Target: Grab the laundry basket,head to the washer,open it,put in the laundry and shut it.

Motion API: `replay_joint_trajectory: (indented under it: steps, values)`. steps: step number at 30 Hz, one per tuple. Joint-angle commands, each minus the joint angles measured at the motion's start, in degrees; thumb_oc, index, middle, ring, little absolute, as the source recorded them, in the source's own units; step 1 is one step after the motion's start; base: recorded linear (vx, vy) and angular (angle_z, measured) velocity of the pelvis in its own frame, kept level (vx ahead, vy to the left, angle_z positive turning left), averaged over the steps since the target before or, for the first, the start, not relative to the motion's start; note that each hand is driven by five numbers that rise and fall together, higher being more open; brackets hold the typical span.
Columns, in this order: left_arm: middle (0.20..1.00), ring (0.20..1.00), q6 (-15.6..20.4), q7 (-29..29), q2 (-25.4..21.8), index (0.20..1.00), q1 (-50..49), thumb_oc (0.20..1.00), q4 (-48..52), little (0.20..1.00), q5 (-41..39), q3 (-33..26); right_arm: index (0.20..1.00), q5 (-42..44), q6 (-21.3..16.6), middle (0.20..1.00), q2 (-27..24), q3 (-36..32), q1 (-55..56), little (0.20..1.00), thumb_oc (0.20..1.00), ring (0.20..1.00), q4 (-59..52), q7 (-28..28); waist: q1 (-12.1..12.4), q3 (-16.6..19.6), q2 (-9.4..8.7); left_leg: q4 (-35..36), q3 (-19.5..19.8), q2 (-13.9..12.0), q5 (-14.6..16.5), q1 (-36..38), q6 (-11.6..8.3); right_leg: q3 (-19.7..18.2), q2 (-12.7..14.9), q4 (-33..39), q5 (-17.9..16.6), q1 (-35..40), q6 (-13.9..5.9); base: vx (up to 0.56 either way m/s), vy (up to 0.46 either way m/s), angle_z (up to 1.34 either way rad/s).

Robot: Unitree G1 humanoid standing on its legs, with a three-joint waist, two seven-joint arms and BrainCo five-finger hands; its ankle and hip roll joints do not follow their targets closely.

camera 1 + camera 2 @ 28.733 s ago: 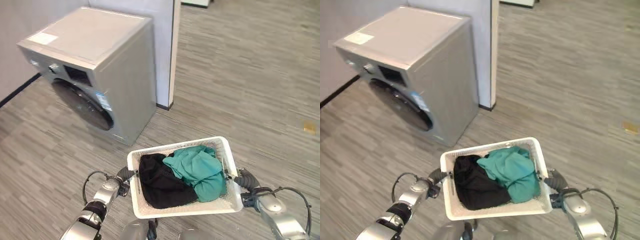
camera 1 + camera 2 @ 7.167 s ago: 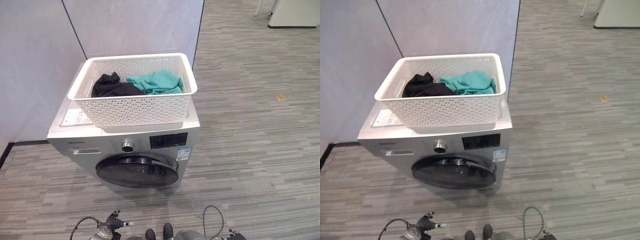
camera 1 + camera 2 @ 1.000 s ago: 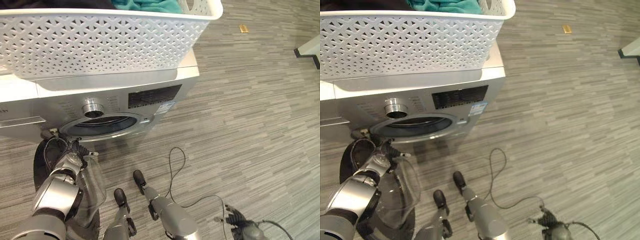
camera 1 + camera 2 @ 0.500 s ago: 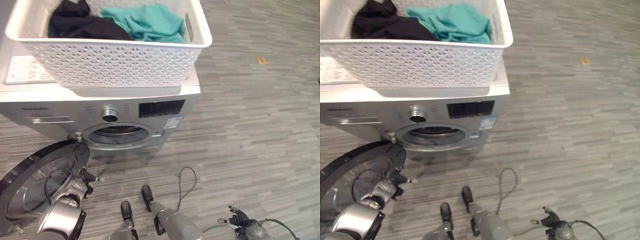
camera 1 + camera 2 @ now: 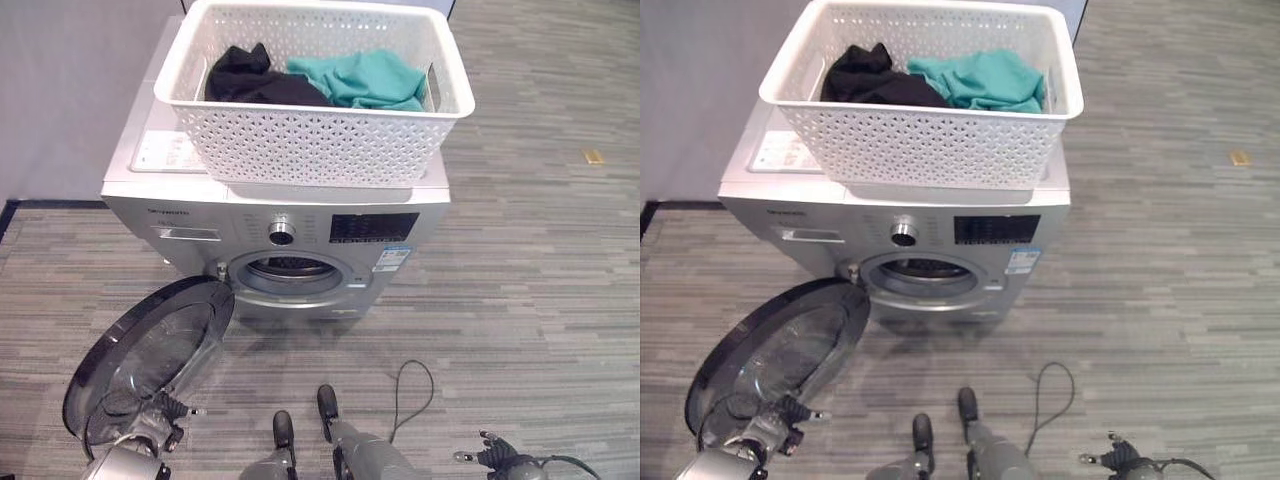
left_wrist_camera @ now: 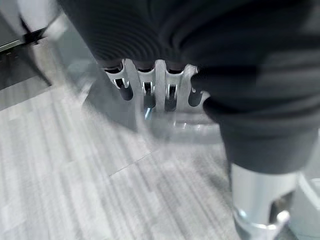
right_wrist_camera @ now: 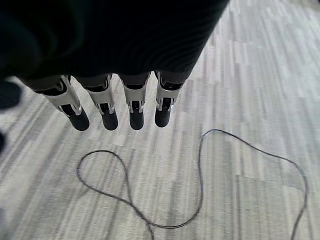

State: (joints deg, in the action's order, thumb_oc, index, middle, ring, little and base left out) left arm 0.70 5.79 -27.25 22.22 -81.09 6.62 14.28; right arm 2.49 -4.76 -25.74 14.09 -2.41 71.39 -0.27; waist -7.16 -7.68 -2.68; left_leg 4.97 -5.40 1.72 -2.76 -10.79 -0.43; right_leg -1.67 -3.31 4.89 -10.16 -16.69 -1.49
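- The laundry basket (image 5: pixel 318 150) is white and perforated. It sits on top of the washer (image 5: pixel 200 215) in the upper middle of the head views, its long axis running left to right across the frame, open side up.
- Inside the basket, a black garment (image 5: pixel 255 85) lies toward the left end and a teal garment (image 5: pixel 365 78) toward the right end; the two touch near the middle.
- The washer is a silver front loader facing the camera, standing against a grey wall (image 5: pixel 70 90) in the upper left of the frame. Its control knob (image 5: pixel 281 234) sits above the round drum opening (image 5: pixel 296 272), and a dark display panel (image 5: pixel 374 227) lies to the right of the knob.
- The washer door (image 5: pixel 150 362) is swung wide open on its left hinge and reaches down into the lower left of the frame, its glass bowl facing up and toward the camera.
- The left hand (image 5: pixel 170 417) shows at the bottom left, close to the lower edge of the open door. In the left wrist view its fingers (image 6: pixel 145 90) hang fairly straight with nothing held, so the hand is relaxed and empty.
- The right hand (image 5: pixel 497 462) shows at the bottom right, low over the grey plank floor (image 5: pixel 530 300). In the right wrist view its fingers (image 7: pixel 135 107) point straight down in a row, loose and gripping nothing.
- A small yellow scrap (image 5: pixel 594 156) lies on the floor at the right edge, well apart from the washer.
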Motion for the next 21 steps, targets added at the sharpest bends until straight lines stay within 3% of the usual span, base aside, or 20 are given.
replay_joint_trajectory:
  steps: [1, 6, 12, 16, 21]
  values:
    - [1.000, 1.000, 0.95, 1.43, -4.92, 1.000, 5.02, 1.000, -0.07, 1.000, -1.72, -0.17, 1.000, 0.75, -0.01, 1.000, -1.82, -0.58, -0.03, 1.000, 1.000, 1.000, 0.05, -1.84, -0.61, -2.66, -2.01, 0.03, 0.58, -2.19, 0.76, -1.78, -2.51, -2.31, 4.52, 0.11, 3.92, 2.74, -6.72, 0.00, 0.000, 0.00]
    - [1.000, 1.000, 0.98, 1.81, -7.06, 1.000, 6.48, 1.000, -0.89, 1.000, -1.10, -0.20, 1.000, 1.09, -0.55, 1.000, -1.12, 0.60, 1.79, 1.000, 1.000, 1.000, -4.36, -1.40, -0.83, -3.54, -3.73, 0.03, -0.17, -2.79, 0.90, -1.65, -2.63, -2.67, 4.12, 0.11, 3.68, 2.60, -7.05, 0.02, -0.002, -0.02]
    - [1.000, 1.000, 0.72, 1.06, -6.16, 1.000, 3.59, 1.000, -1.02, 1.000, -0.08, -1.73, 1.000, -0.47, -0.72, 1.000, -1.86, 0.60, 6.05, 1.000, 1.000, 1.000, -13.24, -0.31, -1.09, -1.92, -3.66, 0.03, -0.44, -2.80, 1.49, 0.14, -2.76, -3.21, 4.24, 0.11, 4.58, 4.01, -6.60, 0.05, 0.003, -0.10]
    - [1.000, 1.000, 1.32, 0.19, -3.50, 1.000, 0.01, 1.000, 0.79, 1.000, -3.36, -4.12, 1.000, -1.07, -0.62, 1.000, -1.54, -0.05, 8.35, 1.000, 1.000, 1.000, -16.78, 0.33, -1.03, -0.20, -3.09, 0.03, -0.36, -2.66, 1.93, 1.68, -2.82, -2.92, 4.41, 0.11, 5.26, 5.74, -6.39, 0.07, -0.027, 0.00]
    - [1.000, 1.000, 2.12, -0.92, 3.67, 1.000, -6.05, 1.000, 4.75, 1.000, -6.04, -3.95, 1.000, -0.61, 0.01, 1.000, 0.27, -1.57, 10.11, 1.000, 1.000, 1.000, -17.95, 0.56, -1.27, 2.72, -1.22, 0.03, 0.51, -2.15, 2.57, 4.70, -2.69, -2.47, 4.85, 0.04, 6.44, 8.91, -5.89, 0.08, -0.045, 0.13]
